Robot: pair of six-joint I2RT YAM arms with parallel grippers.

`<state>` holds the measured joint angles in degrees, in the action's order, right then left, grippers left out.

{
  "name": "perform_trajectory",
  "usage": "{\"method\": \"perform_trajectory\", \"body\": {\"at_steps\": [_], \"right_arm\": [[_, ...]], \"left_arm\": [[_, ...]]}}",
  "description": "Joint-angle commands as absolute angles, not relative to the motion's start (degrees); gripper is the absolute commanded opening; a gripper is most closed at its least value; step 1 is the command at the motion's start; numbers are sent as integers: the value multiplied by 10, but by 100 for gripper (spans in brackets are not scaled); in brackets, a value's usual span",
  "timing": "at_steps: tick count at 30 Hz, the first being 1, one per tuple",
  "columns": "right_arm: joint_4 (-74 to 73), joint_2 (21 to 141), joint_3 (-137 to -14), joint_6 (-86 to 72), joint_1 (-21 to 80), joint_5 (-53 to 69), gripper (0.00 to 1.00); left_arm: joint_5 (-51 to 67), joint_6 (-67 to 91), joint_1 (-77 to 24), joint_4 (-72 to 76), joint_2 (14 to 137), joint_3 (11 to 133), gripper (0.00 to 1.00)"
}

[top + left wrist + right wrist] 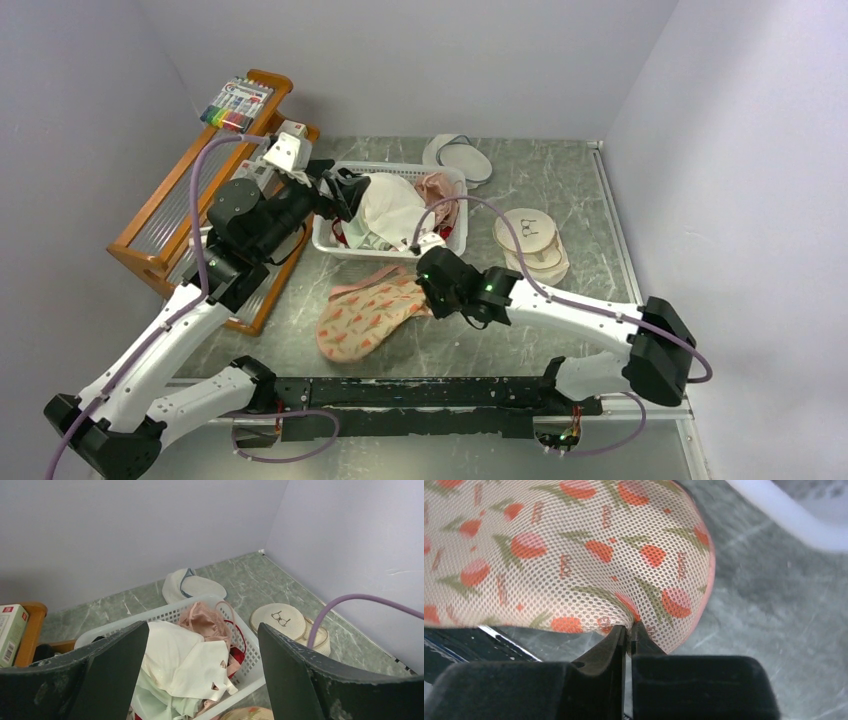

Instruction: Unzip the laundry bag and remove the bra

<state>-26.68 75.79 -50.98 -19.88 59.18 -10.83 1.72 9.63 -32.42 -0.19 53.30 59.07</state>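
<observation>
The laundry bag, peach-pink mesh with orange-red flowers, lies on the table in front of the white basket. A pink-trimmed flap stands up at its far edge. My right gripper is at the bag's right end, shut on a pinch of its mesh, which fills the right wrist view above the gripper. My left gripper hangs open over the basket's left end, holding nothing; the bag's edge shows at the bottom of that view. The bra shows in the basket.
The basket holds white, pink and red garments. White round pouches lie right of it and behind it. A wooden rack with a marker pack stands left. Walls close in on the back and both sides.
</observation>
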Motion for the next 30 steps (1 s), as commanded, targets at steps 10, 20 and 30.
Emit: {"method": "perform_trajectory", "body": {"at_steps": [10, 20, 30], "right_arm": [[-233, 628, -383, -418, 612, -109, 51], [-322, 536, -453, -376, 587, -228, 92], [-356, 439, -476, -355, 540, -327, 100]], "left_arm": [[104, 137, -321, -2, 605, 615, 100], [158, 117, -363, -12, 678, 635, 99], [260, 28, -401, 81, 707, 546, 90]]}}
